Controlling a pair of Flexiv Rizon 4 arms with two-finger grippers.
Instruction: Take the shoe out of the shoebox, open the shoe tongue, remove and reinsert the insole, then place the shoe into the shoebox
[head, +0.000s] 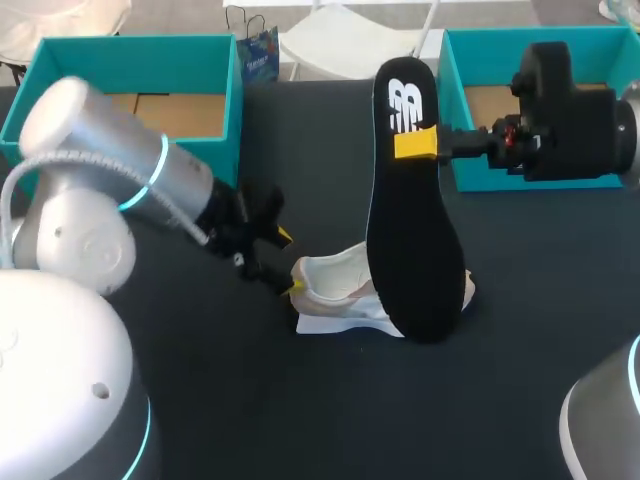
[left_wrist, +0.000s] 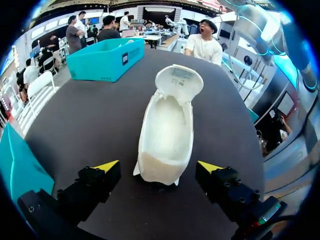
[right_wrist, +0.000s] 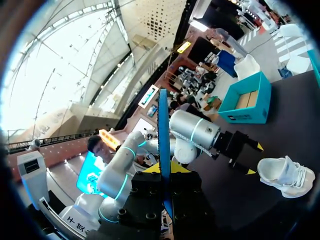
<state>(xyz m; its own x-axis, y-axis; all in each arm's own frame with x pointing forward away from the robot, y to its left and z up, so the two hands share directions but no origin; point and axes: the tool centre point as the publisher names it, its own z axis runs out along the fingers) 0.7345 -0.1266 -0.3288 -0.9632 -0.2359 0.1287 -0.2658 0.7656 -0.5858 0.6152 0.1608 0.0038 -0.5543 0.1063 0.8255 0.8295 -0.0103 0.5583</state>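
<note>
Shoe (head: 335, 285): white, upright on the dark table (head: 300, 400), outside the left box (head: 225, 140) and the right box (head: 452, 130). Tongue (left_wrist: 179, 80) is folded forward, leaving the opening exposed. Left gripper (left_wrist: 159, 167): fingers spread, one on either side of the heel, neither seen touching. Right gripper (head: 415, 143): fingers pinching the black insole (head: 410, 230), held on end above the shoe. Contact between insole and shoe cannot be told.

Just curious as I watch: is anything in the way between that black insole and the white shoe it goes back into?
Nothing visible does. The right gripper holds the insole upright right by the shoe, whose tongue is folded forward, leaving its opening bare. The left gripper, open, straddles the heel, clear of the opening.
</note>
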